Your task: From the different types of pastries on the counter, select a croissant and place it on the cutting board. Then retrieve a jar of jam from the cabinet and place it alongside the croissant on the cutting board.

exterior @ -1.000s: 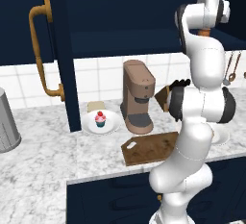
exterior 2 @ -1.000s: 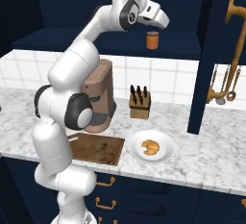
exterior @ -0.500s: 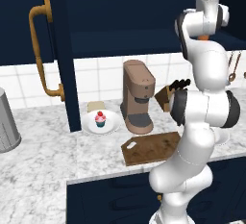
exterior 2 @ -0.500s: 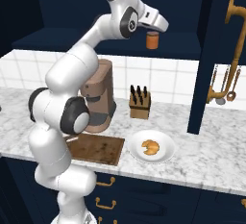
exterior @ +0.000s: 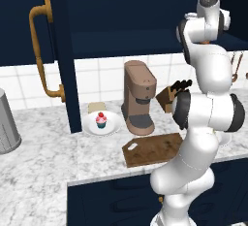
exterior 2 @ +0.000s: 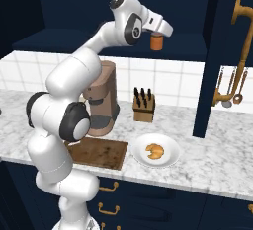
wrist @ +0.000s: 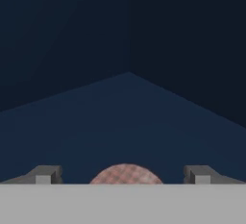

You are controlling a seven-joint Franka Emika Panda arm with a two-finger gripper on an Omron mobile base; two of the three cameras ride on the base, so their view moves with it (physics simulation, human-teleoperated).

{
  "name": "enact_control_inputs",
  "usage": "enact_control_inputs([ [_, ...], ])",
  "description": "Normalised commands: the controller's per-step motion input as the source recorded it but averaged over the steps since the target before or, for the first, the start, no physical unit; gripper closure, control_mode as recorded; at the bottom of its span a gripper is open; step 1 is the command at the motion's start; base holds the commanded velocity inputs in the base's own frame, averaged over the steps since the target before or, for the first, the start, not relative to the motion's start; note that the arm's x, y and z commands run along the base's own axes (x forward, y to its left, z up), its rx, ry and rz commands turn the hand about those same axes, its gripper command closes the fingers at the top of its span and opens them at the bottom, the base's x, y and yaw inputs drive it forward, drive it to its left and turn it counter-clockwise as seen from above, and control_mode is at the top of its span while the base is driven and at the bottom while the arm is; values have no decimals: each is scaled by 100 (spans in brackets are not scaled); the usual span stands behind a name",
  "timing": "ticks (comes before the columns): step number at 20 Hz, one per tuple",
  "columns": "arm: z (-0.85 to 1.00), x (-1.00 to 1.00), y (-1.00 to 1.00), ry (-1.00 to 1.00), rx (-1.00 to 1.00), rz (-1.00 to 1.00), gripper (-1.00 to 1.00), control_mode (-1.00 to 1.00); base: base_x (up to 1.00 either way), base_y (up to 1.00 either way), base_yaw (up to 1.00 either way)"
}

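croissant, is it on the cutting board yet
No, the croissant lies on a white plate beside the bare cutting board.

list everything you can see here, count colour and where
jar of jam: 1, orange-brown, in the open cabinet, at the hand
croissant: 1, golden-brown, on white plate, right of board
cupcake: 1, pink frosting, on white plate, left of coffee machine
cutting board: 1, dark brown, bare, counter front
coffee machine: 1, brown, behind board
knife block: 1, brown, by the tiled wall
grey bin: 1, counter's left end
hand: 1, white, open, fingers either side of the jar
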Motion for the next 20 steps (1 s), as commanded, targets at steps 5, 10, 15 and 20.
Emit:
enact_control_inputs([
  [5, 0, 0, 0, 0, 0, -2, -100, -100, 0, 0, 0],
  [10, 0, 0, 0, 2, 0, -2, -100, -100, 0, 0, 0],
  [15, 0, 0, 0, 3, 0, -1, -100, -100, 0, 0, 0],
  [20, -6, 1, 0, 1, 0, -4, -100, -100, 0, 0, 0],
])
